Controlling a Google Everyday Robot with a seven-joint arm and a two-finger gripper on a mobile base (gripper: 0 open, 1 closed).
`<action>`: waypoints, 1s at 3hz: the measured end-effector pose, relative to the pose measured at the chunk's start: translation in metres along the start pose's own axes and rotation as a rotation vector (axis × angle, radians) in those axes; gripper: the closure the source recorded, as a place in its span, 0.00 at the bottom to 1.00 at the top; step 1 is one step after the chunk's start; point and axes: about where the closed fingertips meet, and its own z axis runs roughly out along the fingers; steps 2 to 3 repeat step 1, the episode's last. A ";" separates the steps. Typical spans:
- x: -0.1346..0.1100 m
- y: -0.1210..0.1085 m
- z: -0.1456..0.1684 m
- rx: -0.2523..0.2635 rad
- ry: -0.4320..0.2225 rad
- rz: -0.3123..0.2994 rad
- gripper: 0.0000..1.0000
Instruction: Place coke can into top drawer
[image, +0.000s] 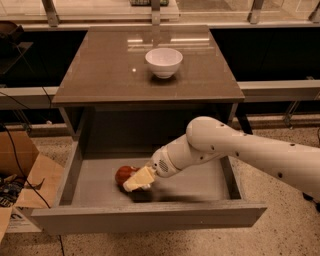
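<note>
The top drawer (145, 217) is pulled out, a wide grey box under the brown cabinet top. The red coke can (122, 175) is inside it, at the left middle, on the drawer floor. My gripper (136, 180) reaches down into the drawer from the right and is open at the can, its pale fingers (140, 178) covering the can's right side. The white arm (235, 147) crosses over the drawer's right wall.
A white bowl (163, 61) stands on the brown cabinet top (110, 70) near the back. An open cardboard box (25, 170) and cables lie on the floor left of the drawer. A railing and dark shelving run behind the cabinet.
</note>
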 end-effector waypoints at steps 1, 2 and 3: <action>0.000 0.000 0.000 0.000 0.000 0.000 0.00; 0.000 0.000 0.000 0.000 0.000 0.000 0.00; 0.000 0.000 0.000 0.000 0.000 0.000 0.00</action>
